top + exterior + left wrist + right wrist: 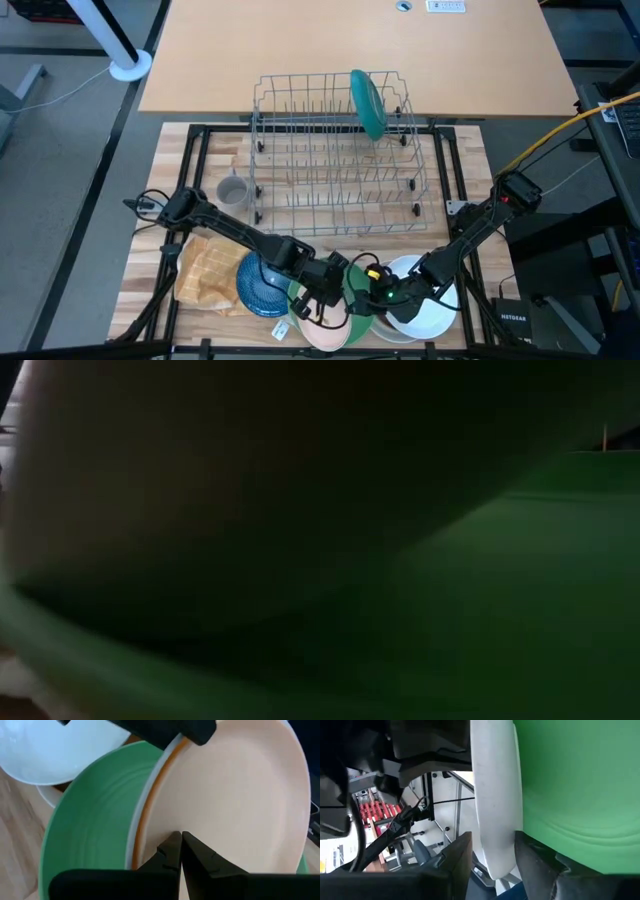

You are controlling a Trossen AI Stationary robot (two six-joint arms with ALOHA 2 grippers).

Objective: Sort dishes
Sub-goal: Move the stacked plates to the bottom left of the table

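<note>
Currently the right gripper [490,855] has its two fingers set wide on either side of the thick white rim of a plate [492,795], one finger on each face, so it seems to hold this plate by its edge. The green plate [580,790] lies directly against the peach one. From above, this gripper sits low at the front of the table, beside the white bowl [425,318].

The left gripper [181,851] is fully closed and holds nothing; its tips rest on the peach plate [235,800], near the rim, with the green plate and a white dish just beside. Next to this pile stand the blue dish [262,285] on the checked cloth [205,272], and the small grey mug [232,190] near the wire rack [335,150], where a teal plate [368,103] already stands upright.

My worry is the stack: the plates overlap closely, so lifting the peach one may drag the green plate and make it slide off the table edge. Both arms are also very near each other and could collide
</note>
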